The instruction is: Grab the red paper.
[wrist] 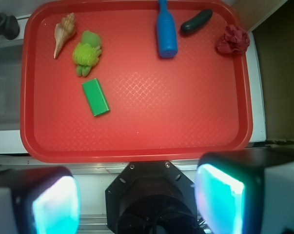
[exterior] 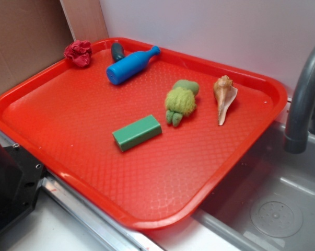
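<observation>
Six small objects lay on the pebbled red plastic tray (wrist: 137, 141): ridged seashell (wrist: 63, 33), fuzzy green toy (wrist: 86, 52), smooth green block (wrist: 95, 97), glossy blue bottle (wrist: 166, 31), dark pickle (wrist: 196, 22) and, on the far right rim, the crumpled red paper (wrist: 232, 40). The fingers (wrist: 137, 197) stood wide apart, empty. Perched so, the soft wad risked being nudged overboard.

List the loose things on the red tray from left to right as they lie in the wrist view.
Tan spiral seashell → fuzzy yellow-green plush toy → green rectangular block → blue plastic bottle → dark green cucumber-shaped piece → crumpled dark-red paper ball.
</observation>
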`<state>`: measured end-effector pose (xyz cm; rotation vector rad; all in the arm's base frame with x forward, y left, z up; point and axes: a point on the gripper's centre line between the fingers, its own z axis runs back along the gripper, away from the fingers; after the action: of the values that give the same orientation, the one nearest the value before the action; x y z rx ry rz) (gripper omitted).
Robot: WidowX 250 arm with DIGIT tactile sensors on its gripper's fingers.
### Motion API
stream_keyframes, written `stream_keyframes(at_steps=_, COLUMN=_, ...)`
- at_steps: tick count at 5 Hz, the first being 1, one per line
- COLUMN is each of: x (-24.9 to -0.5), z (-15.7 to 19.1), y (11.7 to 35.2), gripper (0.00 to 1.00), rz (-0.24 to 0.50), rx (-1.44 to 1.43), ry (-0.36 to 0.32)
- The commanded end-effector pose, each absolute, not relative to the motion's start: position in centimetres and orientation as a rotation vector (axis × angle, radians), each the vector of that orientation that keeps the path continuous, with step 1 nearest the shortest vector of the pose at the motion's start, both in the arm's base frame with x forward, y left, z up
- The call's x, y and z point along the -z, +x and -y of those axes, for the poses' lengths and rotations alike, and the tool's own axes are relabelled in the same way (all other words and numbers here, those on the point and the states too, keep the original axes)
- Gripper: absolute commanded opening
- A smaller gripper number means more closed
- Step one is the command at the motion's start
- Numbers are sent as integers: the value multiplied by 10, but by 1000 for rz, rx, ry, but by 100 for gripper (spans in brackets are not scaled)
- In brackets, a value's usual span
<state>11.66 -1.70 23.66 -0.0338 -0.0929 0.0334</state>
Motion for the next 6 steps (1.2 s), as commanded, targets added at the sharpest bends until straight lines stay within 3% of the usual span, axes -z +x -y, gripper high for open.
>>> stream_keyframes(at_steps=1, x=-237, z=17, y=117, gripper=100, rz=93, rx=-33, ry=-34)
stream_keyframes(at_steps=2, x=-193, z=-4, y=148, gripper=100, rz=72, rx=-156, ry=23)
stream_keyframes(at_steps=3, x=-164, z=-28, y=194, gripper=100, rz=185, rx=-379, ry=145)
stream_keyframes(at_steps=4, x=-137, z=-57, y=220, gripper=100, rz=265, rx=-527, ry=120)
stream_keyframes(at_steps=6, x=-137, z=-57, y=220, gripper=100, rz=265, rx=-527, ry=120)
